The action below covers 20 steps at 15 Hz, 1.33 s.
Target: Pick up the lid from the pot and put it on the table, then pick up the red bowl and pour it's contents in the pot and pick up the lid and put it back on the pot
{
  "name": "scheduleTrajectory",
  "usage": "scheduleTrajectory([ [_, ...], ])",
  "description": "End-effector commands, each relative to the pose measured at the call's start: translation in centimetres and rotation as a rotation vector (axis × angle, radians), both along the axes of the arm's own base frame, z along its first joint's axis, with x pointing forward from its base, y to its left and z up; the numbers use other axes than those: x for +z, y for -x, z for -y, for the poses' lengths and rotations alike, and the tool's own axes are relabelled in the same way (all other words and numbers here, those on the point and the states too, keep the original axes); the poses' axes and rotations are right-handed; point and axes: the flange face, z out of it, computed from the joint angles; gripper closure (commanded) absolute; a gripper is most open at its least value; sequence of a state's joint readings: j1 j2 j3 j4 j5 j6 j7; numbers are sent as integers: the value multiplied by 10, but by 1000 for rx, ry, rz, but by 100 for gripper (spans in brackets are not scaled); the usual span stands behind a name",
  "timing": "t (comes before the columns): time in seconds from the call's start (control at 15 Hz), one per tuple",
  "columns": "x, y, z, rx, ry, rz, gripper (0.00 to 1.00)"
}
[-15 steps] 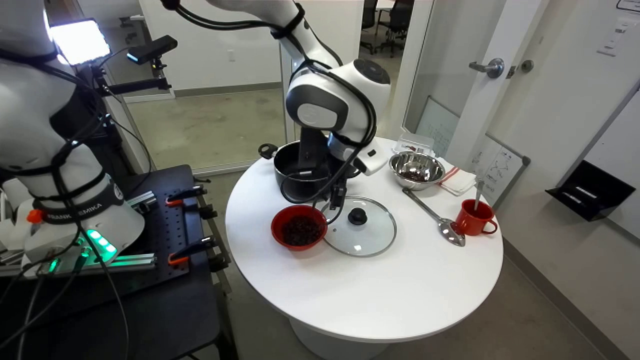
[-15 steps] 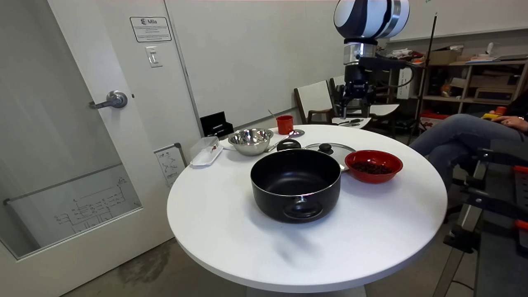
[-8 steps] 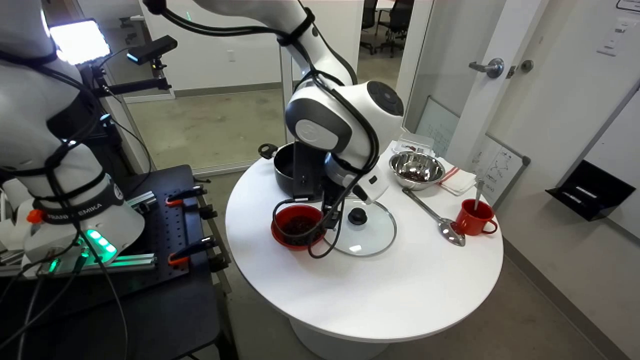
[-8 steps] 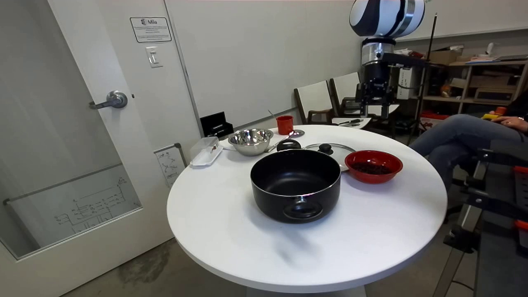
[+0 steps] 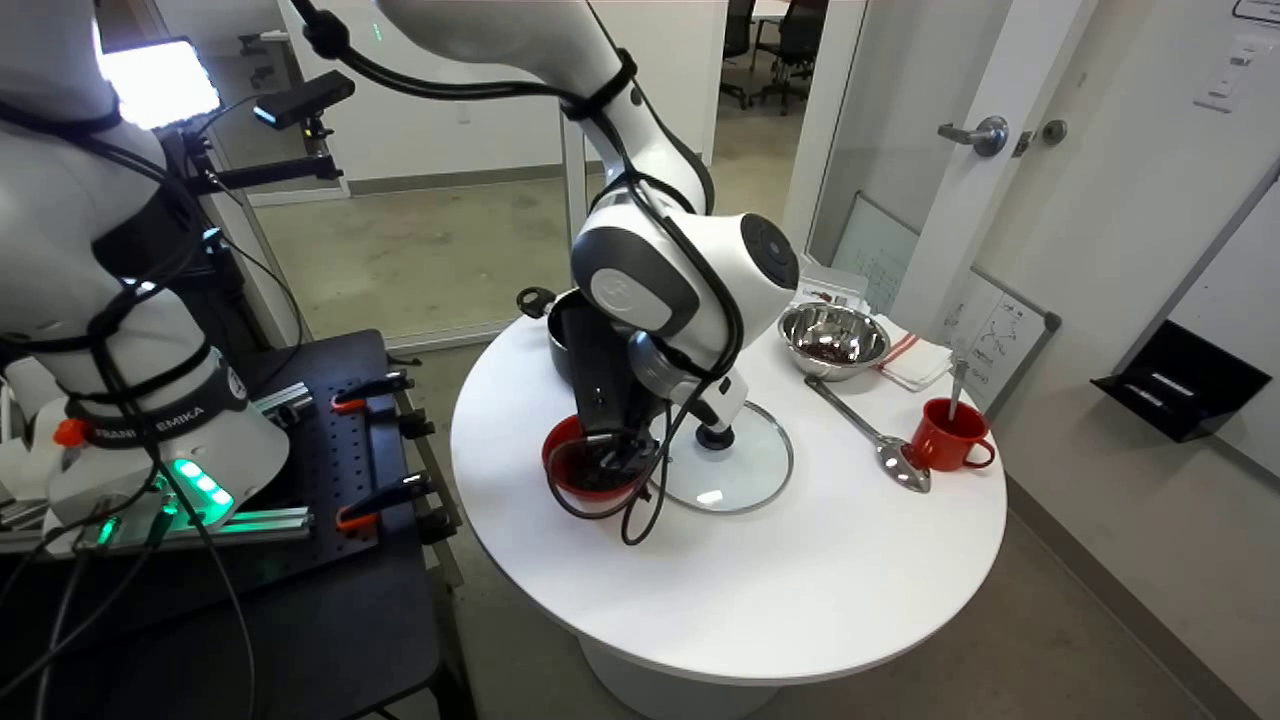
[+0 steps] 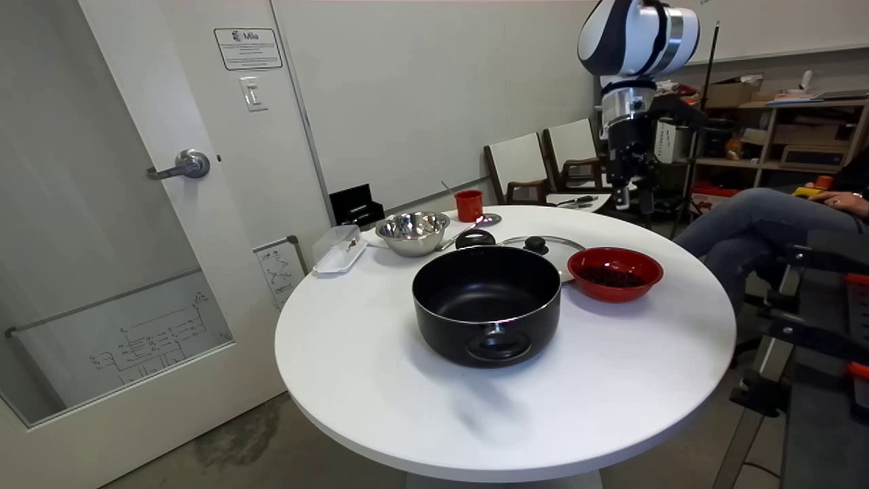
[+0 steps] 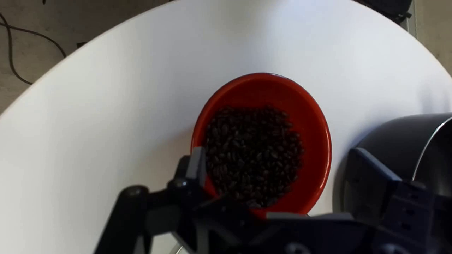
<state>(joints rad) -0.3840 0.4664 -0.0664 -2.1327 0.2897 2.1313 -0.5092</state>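
My end effector (image 7: 278,154) hung above the red bowl (image 6: 614,292); its two fingers (image 7: 367,187) were spread wide, and I held nothing; in an exterior view I saw a gap between my tips and the bowl. The red bowl sat upright on the round white bench (image 5: 800,590), with a pile of dark little beans (image 7: 250,151) in it; the beans lay more to one side, so bare red showed on the other; the pot (image 6: 448,333) stood uncovered near the bowl, and I could see down to its black bottom; the lid (image 5: 735,478) lay flat on the bench, black knob (image 5: 714,439) up, close beside the red bowl; I could not tell if those two touched. Farther off was a shiny steel bowl (image 6: 411,246); a clear box (image 6: 339,255) sat near it, and a white cloth (image 5: 915,362) with red stripes lay just beside it; a big metal spoon (image 5: 878,436) lay with its long end by the steel bowl and its scoop by a red mug (image 5: 940,445); a thin handle (image 5: 957,385) stuck up out of the mug.
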Motion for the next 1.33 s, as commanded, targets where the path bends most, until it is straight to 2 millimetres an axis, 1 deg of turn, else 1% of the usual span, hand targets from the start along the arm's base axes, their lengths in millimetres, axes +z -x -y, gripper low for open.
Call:
scheduleTrajectory([
  [0.0,-20,-8,4,8,-6,-7,0],
  [0.13,-31,-11,8,-12,2,-3,0],
  [0.47,-47,-21,17,-52,10,21,0],
  [0.73,-53,-25,21,-46,-5,10,0],
  [1.07,-60,-25,28,-52,-44,-1,0],
  [1.27,-68,-24,29,-45,-61,-27,0],
])
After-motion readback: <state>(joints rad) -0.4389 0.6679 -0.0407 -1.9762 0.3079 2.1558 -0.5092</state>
